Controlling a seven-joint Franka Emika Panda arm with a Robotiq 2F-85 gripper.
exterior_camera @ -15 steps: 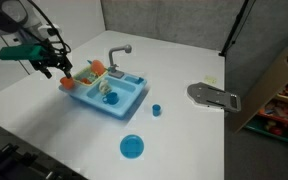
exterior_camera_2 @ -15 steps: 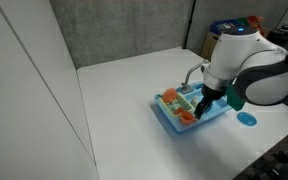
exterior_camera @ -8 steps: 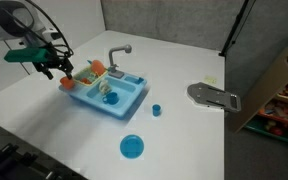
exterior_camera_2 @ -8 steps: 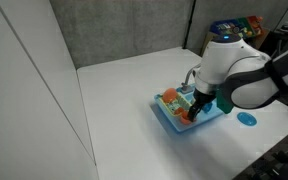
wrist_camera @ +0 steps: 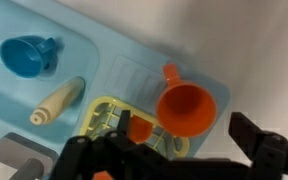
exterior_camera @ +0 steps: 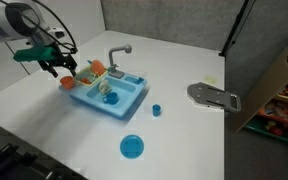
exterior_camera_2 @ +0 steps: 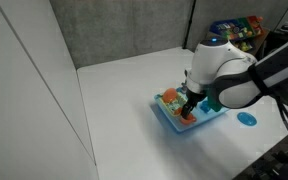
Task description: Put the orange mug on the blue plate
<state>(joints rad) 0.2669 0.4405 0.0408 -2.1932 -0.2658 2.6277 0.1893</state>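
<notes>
The black two-finger gripper [exterior_camera: 60, 70] hangs over the draining end of the big light-blue rectangular toy sink [exterior_camera: 124, 104], jaws spread wide and holding nothing. In the wrist view the small round orange mug [wrist_camera: 187, 108] stands upright on that ribbed end, mouth up, handle pointing up the image, just beside the yellow-green plastic dish rack [wrist_camera: 106, 112]. The flat round bright-blue plate [exterior_camera: 132, 147] lies on the white table, well apart from the sink.

A finger coming down on the rack side may catch the rack's rim and shove the light mug over, or close on rack and mug together. A grip across the handle could twist the mug loose. The carry to the plate leads away from the grey toy tap [exterior_camera: 117, 56].

In the second exterior view the arm covers much of the mug. The fingertips show in the wrist view; their height above the mug is probably small but cannot be told
</notes>
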